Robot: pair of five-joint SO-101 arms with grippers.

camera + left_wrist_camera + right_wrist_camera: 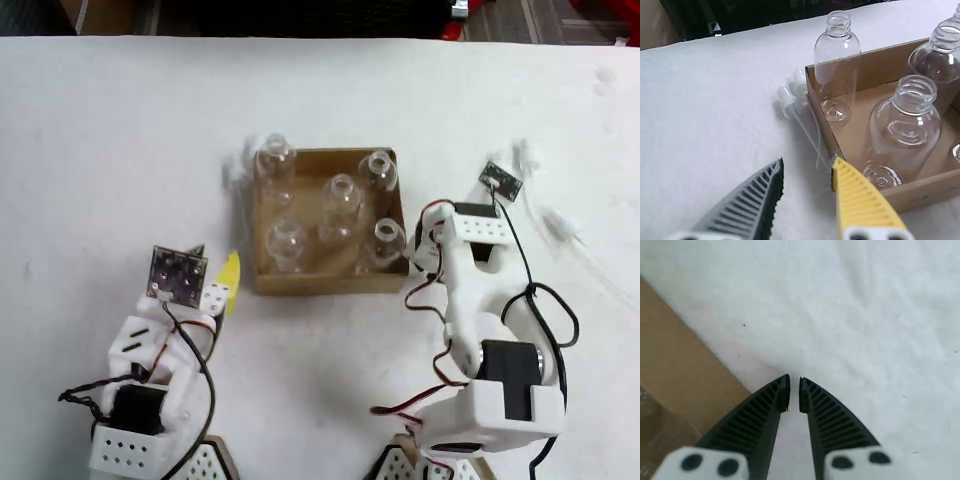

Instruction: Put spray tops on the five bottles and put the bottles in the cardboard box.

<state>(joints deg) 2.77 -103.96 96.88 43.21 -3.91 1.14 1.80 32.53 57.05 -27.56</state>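
The cardboard box [325,282] sits mid-table and holds several clear bottles [340,196] with bare necks. In the left wrist view the nearest bottle [905,130] and a taller one [837,65] stand inside the box wall [826,125]. Two white spray tops [792,94] with dip tubes lie on the table against the box's outer corner. My left gripper [807,162] is open and holds nothing, its yellow finger [857,200] close to the box's near corner. Beside the box's other side wall [685,375], my right gripper [794,390] is shut over bare table, holding nothing.
White cloth covers the table [120,130]. More spray tops [522,152] and thin tubes [560,228] lie to the right of the right arm [470,300]. Open table stretches left of the box and behind it.
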